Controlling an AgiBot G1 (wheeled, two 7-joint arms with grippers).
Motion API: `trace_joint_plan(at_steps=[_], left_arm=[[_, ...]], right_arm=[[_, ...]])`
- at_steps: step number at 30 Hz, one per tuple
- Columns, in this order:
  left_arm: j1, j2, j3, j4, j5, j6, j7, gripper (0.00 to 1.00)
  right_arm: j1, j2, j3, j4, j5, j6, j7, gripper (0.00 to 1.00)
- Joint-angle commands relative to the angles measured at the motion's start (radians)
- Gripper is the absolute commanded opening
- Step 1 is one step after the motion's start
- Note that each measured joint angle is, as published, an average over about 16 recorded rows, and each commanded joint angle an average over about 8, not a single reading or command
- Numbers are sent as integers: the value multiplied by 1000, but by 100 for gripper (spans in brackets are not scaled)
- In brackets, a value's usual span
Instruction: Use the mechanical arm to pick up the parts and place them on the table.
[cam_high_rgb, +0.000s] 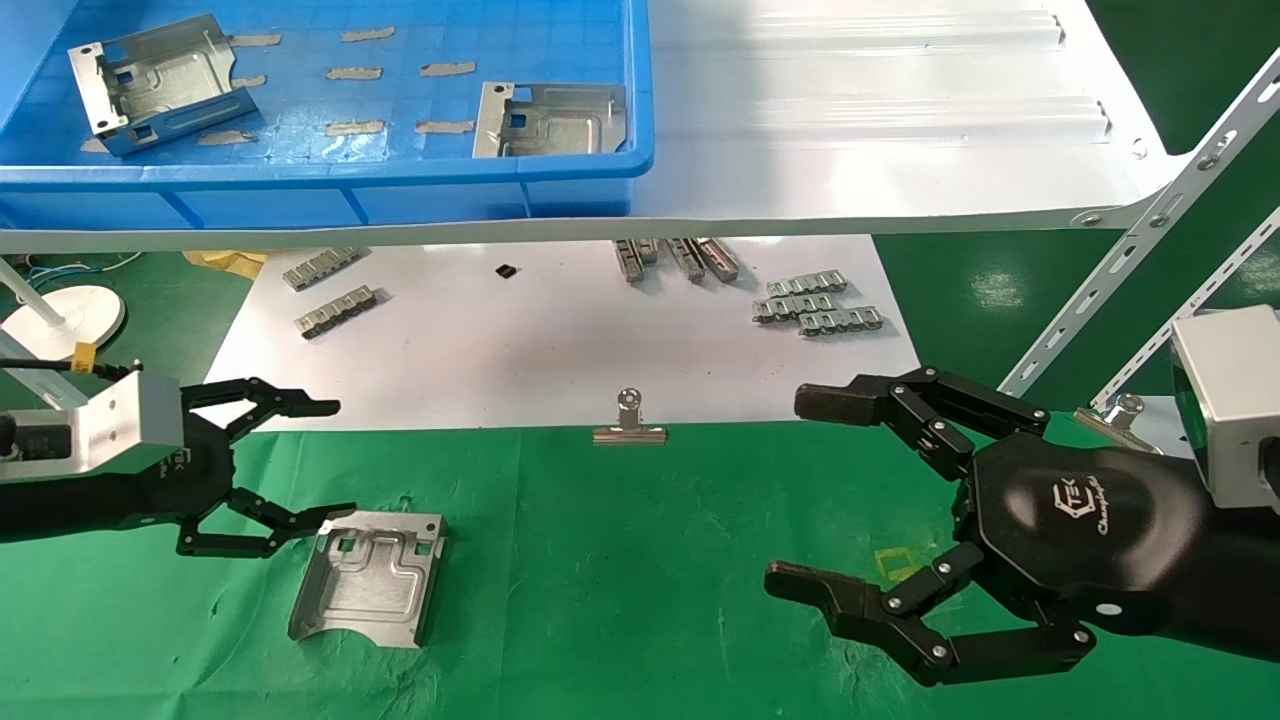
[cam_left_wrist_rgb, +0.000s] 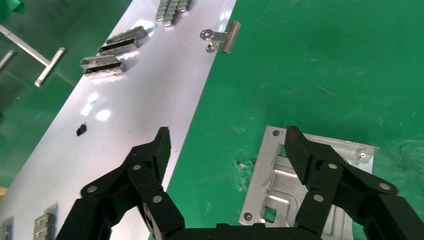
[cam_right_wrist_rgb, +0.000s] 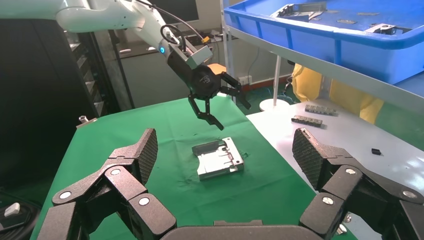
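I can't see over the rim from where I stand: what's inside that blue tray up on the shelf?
Inside the blue tray lie two metal parts, apart from each other, and several small strips on its floor. The tray's far end runs out of view.

Green floor (cam_high_rgb: 1180, 60), dark cabinet (cam_right_wrist_rgb: 45, 100), white lamp base (cam_high_rgb: 62, 318)

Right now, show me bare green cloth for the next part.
Free: table between the placed part and right gripper, below the clip. Crowded: around the left gripper above that part.
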Motion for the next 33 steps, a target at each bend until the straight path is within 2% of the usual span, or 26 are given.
trace_joint_plan(at_steps=[1,7,33], left_arm=[[-2,0,2,1,4,0,7,100],[37,-11,-33,-74,-18,-6,-48,100],[299,-89,-263,-574,-167,-49,-416,100]], right_arm=[[0,0,0,0,0,0,0,100],[0,0,0,0,0,0,0,100],[0,0,0,0,0,0,0,100]])
